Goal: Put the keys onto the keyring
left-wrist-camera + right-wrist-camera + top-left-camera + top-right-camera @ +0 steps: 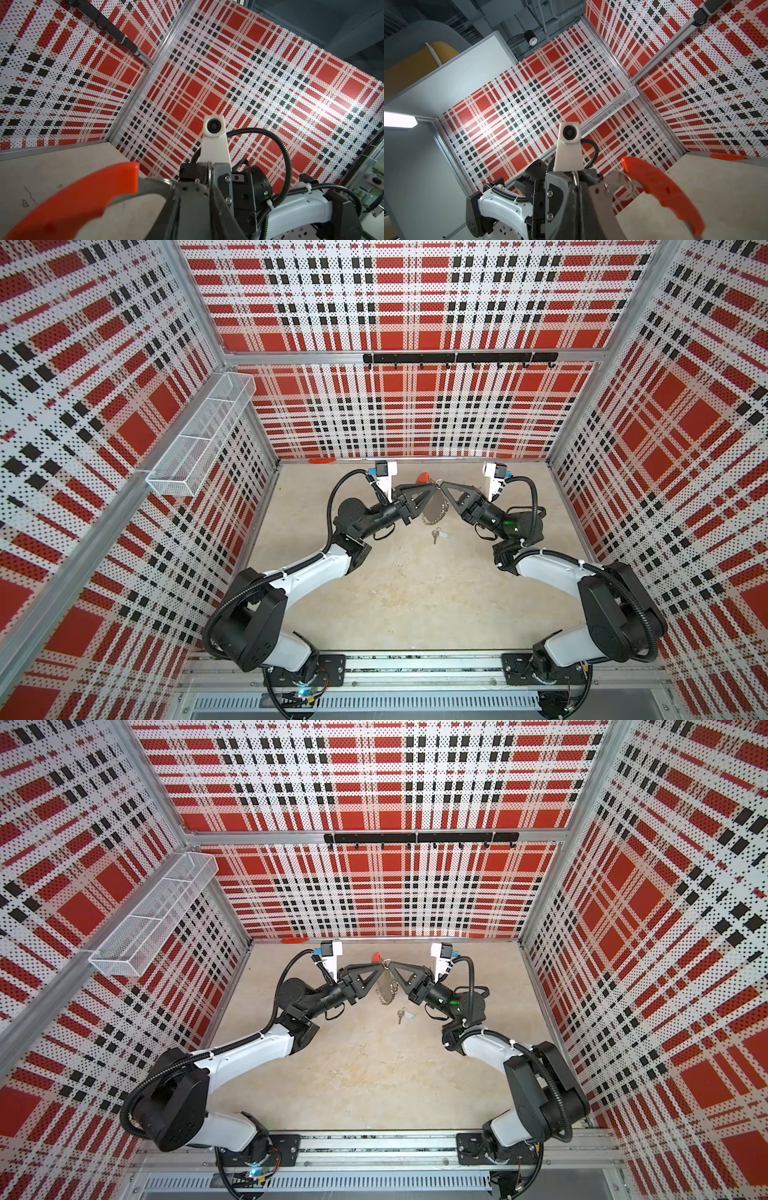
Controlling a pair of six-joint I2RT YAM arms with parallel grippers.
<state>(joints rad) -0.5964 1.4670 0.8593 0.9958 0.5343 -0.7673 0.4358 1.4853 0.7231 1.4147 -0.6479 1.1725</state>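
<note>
Holding the keyring aloft for threading, right gripper clenched on it; left gripper opposite, grip unclear; keys lie below both, loose.

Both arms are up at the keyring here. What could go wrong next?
The keys lie on the table, in neither gripper; releasing the keyring to fetch them could let it swing or fall. The left gripper and right gripper meet tip to tip, so a small misstep may make them collide.

Red-white-black plaid walls, beige tabletop, silvery keyring with orange handle, silvery keys.
</note>
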